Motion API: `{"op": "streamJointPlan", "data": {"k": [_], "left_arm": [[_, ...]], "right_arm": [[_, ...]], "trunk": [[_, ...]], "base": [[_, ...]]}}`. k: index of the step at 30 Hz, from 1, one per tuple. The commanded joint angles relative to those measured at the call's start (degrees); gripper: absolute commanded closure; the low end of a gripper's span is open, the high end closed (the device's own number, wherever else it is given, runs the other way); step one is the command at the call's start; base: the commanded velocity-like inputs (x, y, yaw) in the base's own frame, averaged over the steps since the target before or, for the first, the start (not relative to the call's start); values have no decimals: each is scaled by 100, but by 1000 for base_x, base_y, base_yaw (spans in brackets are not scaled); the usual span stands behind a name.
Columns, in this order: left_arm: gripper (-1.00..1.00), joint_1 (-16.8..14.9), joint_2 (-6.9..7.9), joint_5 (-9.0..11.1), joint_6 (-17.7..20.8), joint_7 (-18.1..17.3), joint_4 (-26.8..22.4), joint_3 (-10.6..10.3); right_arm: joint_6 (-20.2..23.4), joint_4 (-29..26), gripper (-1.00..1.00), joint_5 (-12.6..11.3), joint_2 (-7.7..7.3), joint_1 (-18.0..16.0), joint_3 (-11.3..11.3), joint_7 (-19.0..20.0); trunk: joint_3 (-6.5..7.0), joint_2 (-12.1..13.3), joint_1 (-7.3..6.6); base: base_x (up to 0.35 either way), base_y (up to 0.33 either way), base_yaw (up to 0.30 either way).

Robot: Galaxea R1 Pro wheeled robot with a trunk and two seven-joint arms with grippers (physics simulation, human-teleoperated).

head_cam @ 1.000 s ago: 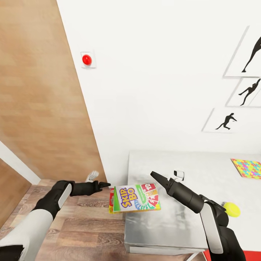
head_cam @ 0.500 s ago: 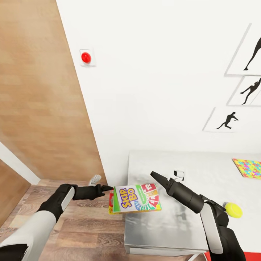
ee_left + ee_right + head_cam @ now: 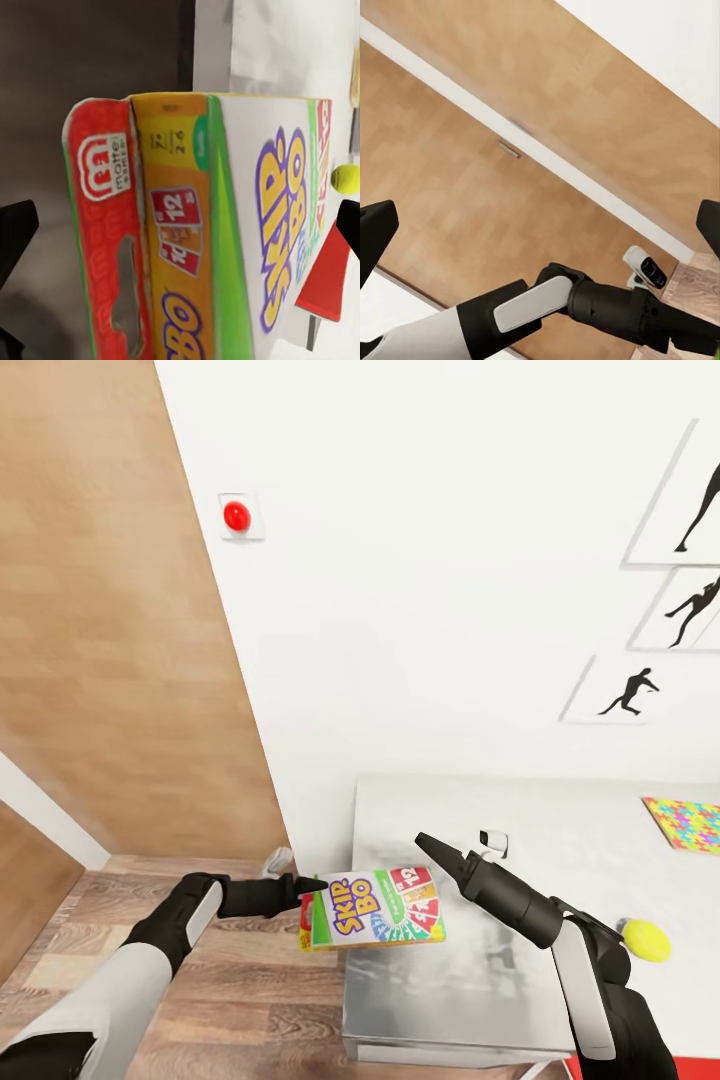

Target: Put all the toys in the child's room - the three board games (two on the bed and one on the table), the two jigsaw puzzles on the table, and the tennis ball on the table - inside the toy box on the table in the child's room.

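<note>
The left arm reaches forward and inward from the lower left, white forearm sleeve giving way to a black wrist, ending in the left hand (image 3: 312, 884). Its tips meet the near edge of the SKIP-BO box (image 3: 375, 908); in the left wrist view the two dark fingers (image 3: 16, 229) stand wide on either side of the box's end, seemingly not pressing it. The right arm rises from the lower right, elbow bent, black forearm angled up and leftward. The right hand (image 3: 432, 847) stands wide open, just beyond the box's far corner.
</note>
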Motion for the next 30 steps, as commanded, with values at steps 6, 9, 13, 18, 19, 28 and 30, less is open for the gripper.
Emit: {"op": "streamJointPlan", "data": {"k": [6, 9, 13, 18, 19, 28, 30], "left_arm": [[-100, -4, -22, -3, 10, -18, 10, 5], [-100, -4, -32, -7, 7, -18, 12, -2], [-100, -4, -45, -8, 6, -17, 12, -5], [-100, -4, -56, -9, 6, -17, 12, -6], [-100, -4, -56, -9, 6, -17, 12, -7], [-100, -4, -58, -9, 6, -17, 12, -15], [-100, -4, -59, -9, 6, -17, 12, -15]], "right_arm": [[34, -1, -100, -13, 5, -1, -9, 10], [34, -1, -100, -13, 5, -3, -9, 10], [32, -1, -100, -13, 5, -3, -9, 10], [27, -1, -100, -13, 5, -5, -9, 10], [26, -1, -100, -13, 5, -3, -9, 10], [27, -1, -100, -12, 5, -5, -9, 10], [27, -1, -100, -10, 5, -5, -9, 10]], "trunk": [[-26, -49, 24], [-26, -49, 24], [-26, -49, 24], [-26, -49, 24], [-26, -49, 24], [-26, -49, 24], [-26, -49, 24]], "base": [[0, 0, 0], [0, 0, 0], [0, 0, 0], [0, 0, 0], [-7, -7, 0], [-50, -65, 0], [-14, -19, 0]]}}
